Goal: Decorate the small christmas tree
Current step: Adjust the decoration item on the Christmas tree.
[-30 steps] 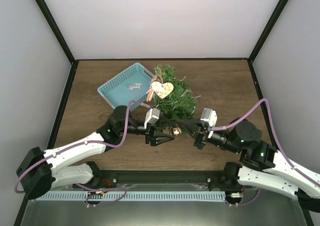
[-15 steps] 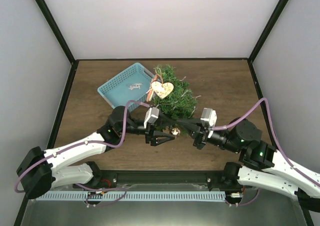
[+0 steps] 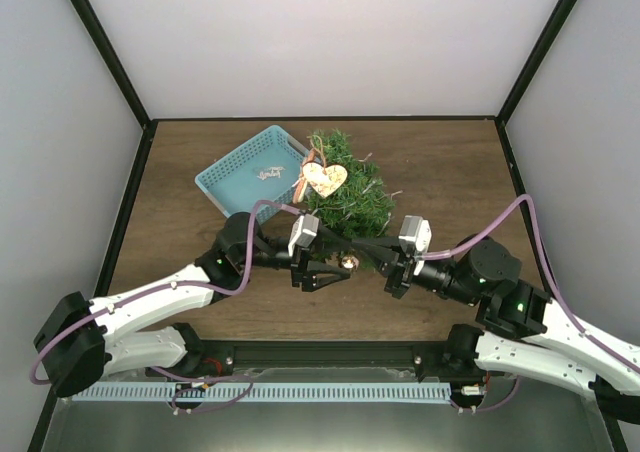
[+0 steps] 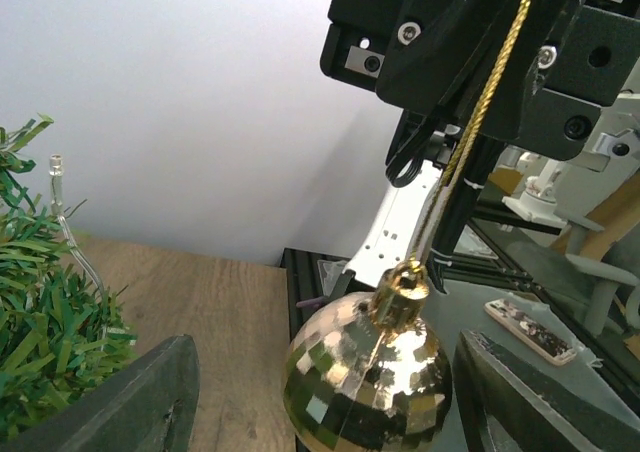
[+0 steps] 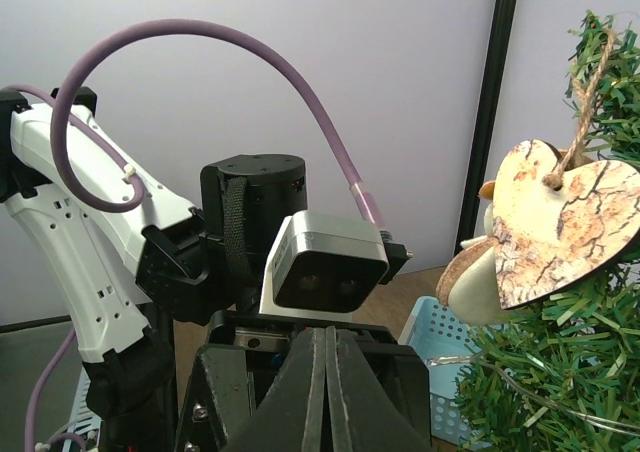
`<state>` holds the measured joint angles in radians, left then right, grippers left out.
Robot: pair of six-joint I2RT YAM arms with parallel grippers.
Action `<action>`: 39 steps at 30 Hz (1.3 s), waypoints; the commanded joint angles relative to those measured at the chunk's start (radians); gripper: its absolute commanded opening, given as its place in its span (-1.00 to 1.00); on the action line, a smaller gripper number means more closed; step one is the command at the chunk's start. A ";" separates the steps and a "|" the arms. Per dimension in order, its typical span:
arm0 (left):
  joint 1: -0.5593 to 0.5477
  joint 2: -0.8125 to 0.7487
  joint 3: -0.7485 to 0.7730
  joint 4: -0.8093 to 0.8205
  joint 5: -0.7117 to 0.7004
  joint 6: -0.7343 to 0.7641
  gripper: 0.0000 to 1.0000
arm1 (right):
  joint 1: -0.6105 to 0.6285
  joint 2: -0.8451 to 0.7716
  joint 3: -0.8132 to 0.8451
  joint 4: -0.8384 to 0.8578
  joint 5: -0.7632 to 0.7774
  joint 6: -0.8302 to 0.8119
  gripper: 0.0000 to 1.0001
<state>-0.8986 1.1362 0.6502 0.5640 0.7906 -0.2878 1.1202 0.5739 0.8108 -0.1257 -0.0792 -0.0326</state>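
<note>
My left gripper spread, flanking faceted gold ball ornament, bottom cut off. My right gripper pinches its gold cord. Small bushy green christmas tree just beyond, pot hidden.

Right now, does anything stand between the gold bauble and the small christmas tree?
Only a finger of the left gripper: its open jaws flank the gold bauble, which hangs by its cord from the shut right gripper, and that finger sits toward the small christmas tree. Nothing else visible intervenes.
</note>
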 commanded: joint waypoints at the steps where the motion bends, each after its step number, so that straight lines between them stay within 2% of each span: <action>1: -0.007 -0.001 -0.011 0.053 0.016 0.004 0.41 | -0.008 -0.001 0.044 0.026 -0.010 0.005 -0.99; 8: -0.007 -0.003 -0.015 0.054 0.031 0.004 -0.08 | -0.009 -0.014 0.035 0.023 0.004 0.010 -0.99; 10: -0.008 -0.005 -0.018 0.052 0.030 0.005 -0.14 | -0.008 -0.017 0.029 0.022 0.011 0.010 -0.99; 15: -0.007 -0.021 -0.019 0.011 0.003 0.004 -0.18 | -0.009 -0.009 0.017 -0.028 0.109 -0.004 -0.99; 18: -0.008 -0.025 -0.018 -0.026 -0.051 -0.030 -0.27 | -0.008 0.001 0.007 -0.060 0.172 -0.024 -0.99; 21: -0.008 -0.020 -0.011 -0.063 -0.095 -0.081 -0.11 | -0.008 0.004 -0.006 -0.064 0.181 -0.034 -0.99; 27: -0.007 -0.015 0.007 -0.148 -0.140 -0.099 -0.28 | -0.008 0.029 -0.031 -0.071 0.198 -0.048 -0.99; 39: -0.008 0.001 0.030 -0.277 -0.191 -0.111 -0.29 | -0.008 0.035 -0.089 -0.081 0.281 -0.056 -0.99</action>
<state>-0.9024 1.1267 0.6491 0.3252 0.6231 -0.3927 1.1202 0.6125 0.7265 -0.2043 0.1520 -0.0715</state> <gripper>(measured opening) 0.390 0.012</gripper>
